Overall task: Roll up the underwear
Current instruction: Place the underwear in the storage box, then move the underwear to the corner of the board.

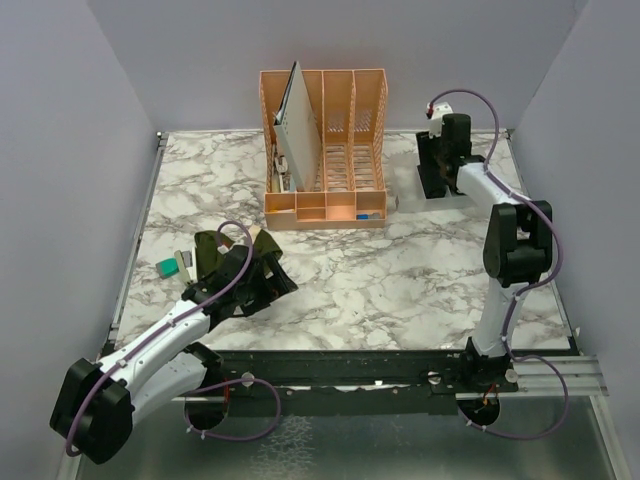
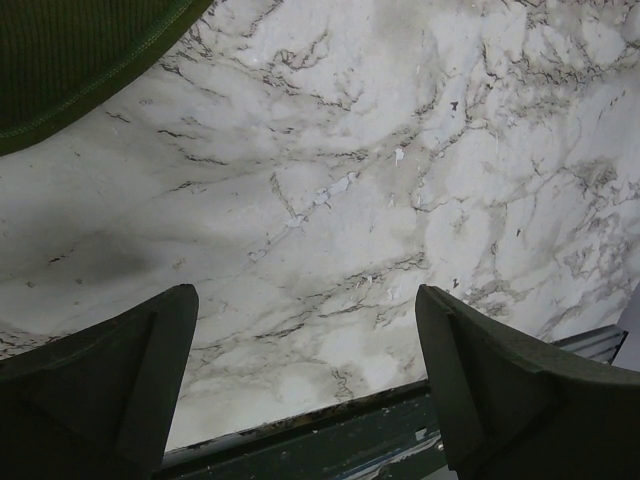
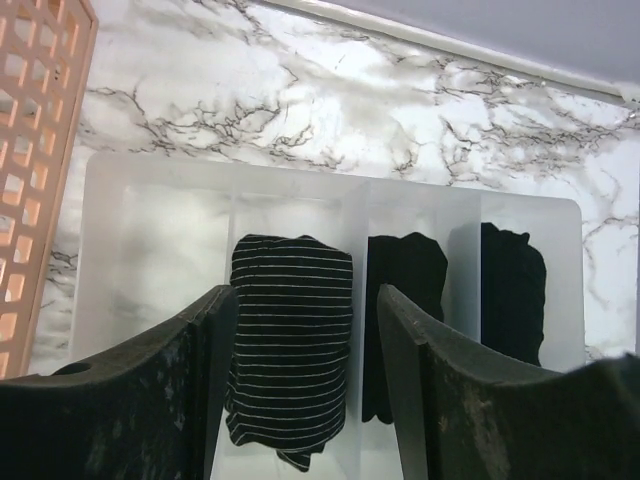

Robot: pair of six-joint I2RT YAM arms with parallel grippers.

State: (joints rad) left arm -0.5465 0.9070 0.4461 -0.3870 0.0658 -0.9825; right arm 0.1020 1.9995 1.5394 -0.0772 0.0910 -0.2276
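Note:
The olive-green underwear (image 1: 212, 255) with a cream waistband lies flat on the marble table at the left, and its edge shows in the left wrist view (image 2: 70, 60). My left gripper (image 1: 268, 280) is open and empty just right of it, over bare marble (image 2: 305, 295). My right gripper (image 1: 437, 175) is open at the back right, over a white divided tray (image 3: 150, 200). In the tray a rolled striped black underwear (image 3: 290, 340) lies below the open right gripper (image 3: 303, 292), with two rolled black ones (image 3: 405, 290) (image 3: 512, 290) in the compartments to its right.
A small teal block (image 1: 167, 266) lies left of the green underwear. An orange desk organizer (image 1: 325, 150) with a white board in it stands at the back centre, and its side shows in the right wrist view (image 3: 40, 150). The table's near edge (image 2: 300, 430) is close to my left gripper.

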